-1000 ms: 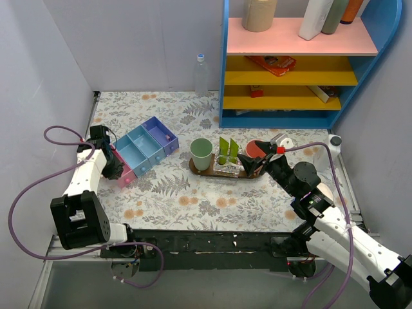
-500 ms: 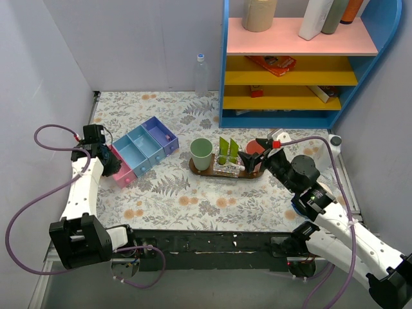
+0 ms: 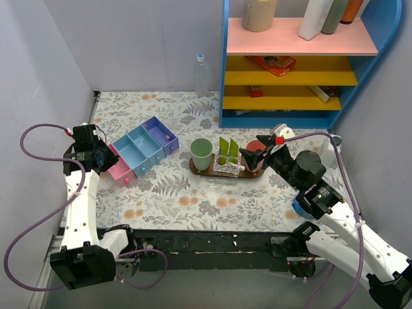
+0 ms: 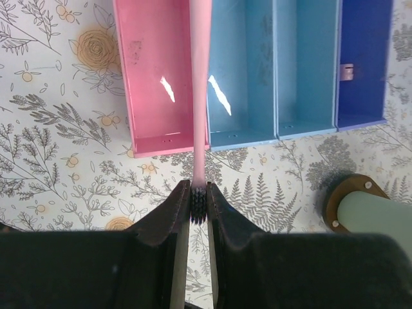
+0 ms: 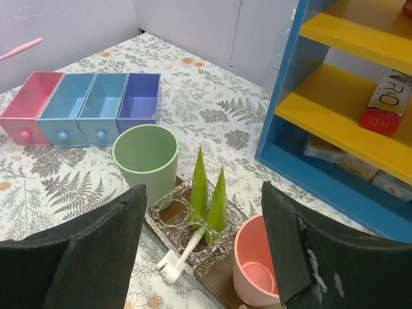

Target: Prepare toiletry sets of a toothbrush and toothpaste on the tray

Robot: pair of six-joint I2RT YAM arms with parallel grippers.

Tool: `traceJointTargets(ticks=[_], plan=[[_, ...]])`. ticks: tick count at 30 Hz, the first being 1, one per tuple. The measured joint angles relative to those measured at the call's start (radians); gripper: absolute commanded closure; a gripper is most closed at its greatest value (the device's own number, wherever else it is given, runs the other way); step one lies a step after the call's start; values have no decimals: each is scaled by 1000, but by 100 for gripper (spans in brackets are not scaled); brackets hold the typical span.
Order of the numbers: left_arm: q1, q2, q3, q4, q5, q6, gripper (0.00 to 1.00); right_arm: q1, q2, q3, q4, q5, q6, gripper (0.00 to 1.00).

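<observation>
Item 1, left end effector (image 4: 198, 193): we record its fingers closed on the bristled end of a pink toothbrush (image 4: 201, 96). The handle runs straight ahead of the fingers, over the wall between the pink and first blue bins of the organiser (image 4: 302, 71), which lies below and ahead on the table (image 4: 58, 161).

Item 2, right end effector (image 5: 205, 193): we record the jaws wide apart and gripping nothing.

Item 3, tray (image 5: 222, 278): below and just ahead of the right end effector. On it is a clear holder (image 5: 168, 219) with two green tubes (image 5: 199, 180) standing upright and a white toothbrush (image 5: 181, 252) leaning out toward the fingers. A green cup (image 5: 145, 158) stands at the left end of the tray and a pink cup (image 5: 257, 273) at the right end.

Item 4: from the left end effector we see one end of the tray to the lower right, beyond the organiser.
</observation>
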Motion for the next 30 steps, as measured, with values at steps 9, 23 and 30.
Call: traceJointTargets(ticks=[9, 23, 30], plan=[[0, -98, 53, -16, 60, -48, 100, 0, 34, 63, -25, -73, 23, 27], [-62, -121, 163, -3, 211, -197, 100, 65, 119, 102, -21, -138, 41, 34], [-140, -133, 197, -15, 275, -271, 100, 190, 206, 161, 3, -113, -29, 34]])
